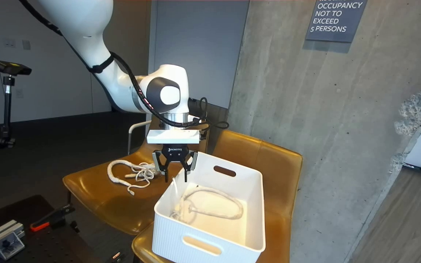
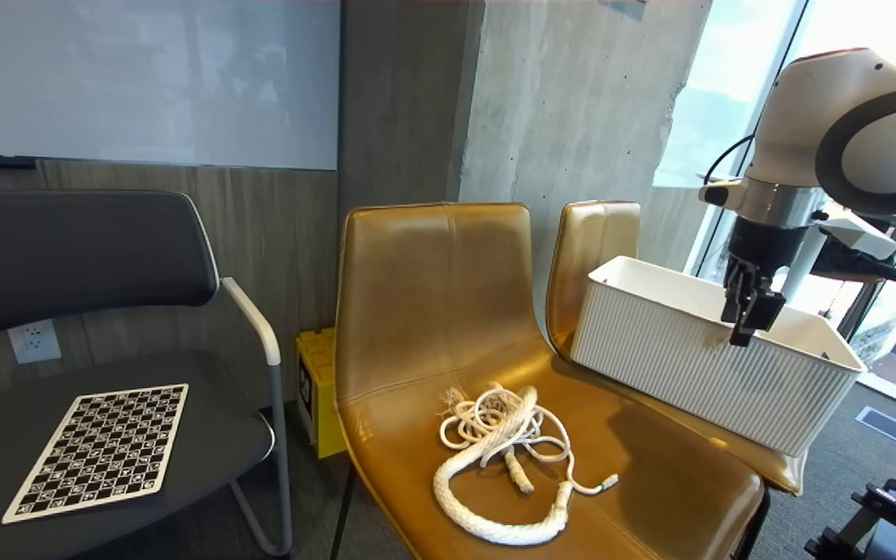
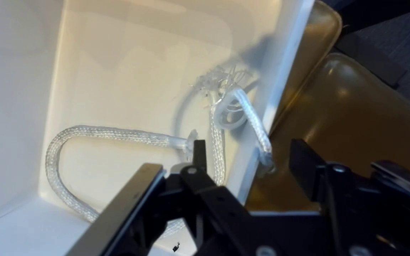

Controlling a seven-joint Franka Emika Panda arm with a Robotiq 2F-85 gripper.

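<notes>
Two fingers (image 3: 200, 153) stand apart on your gripper (image 1: 176, 179), holding nothing; between and below them, a rope end (image 3: 255, 121) stands up by a side wall of the bin (image 2: 689, 358), clear of both as far as you can see. Past it, a rope (image 3: 112, 133) lies looped inside the bin; whether that end belongs to it, you cannot tell. Judging by how things lie, you are partway: rope is in the bin and your gripper seems to straddle the end, yet no grip is on it and it pokes up past the rim. A tangle (image 2: 495, 440) of rope and cord lies outside the bin, well apart from your gripper, on a tan chair (image 2: 440, 295). Counting outward, you have one bin, one raised end, one looped rope, one tangle, two tan chairs, since a second tan chair (image 1: 258, 149) bears the bin, then one dark chair (image 2: 67, 241) with one patterned board (image 2: 106, 447) on its seat, and one yellow box (image 2: 331, 393) between that chair and the tan one.
</notes>
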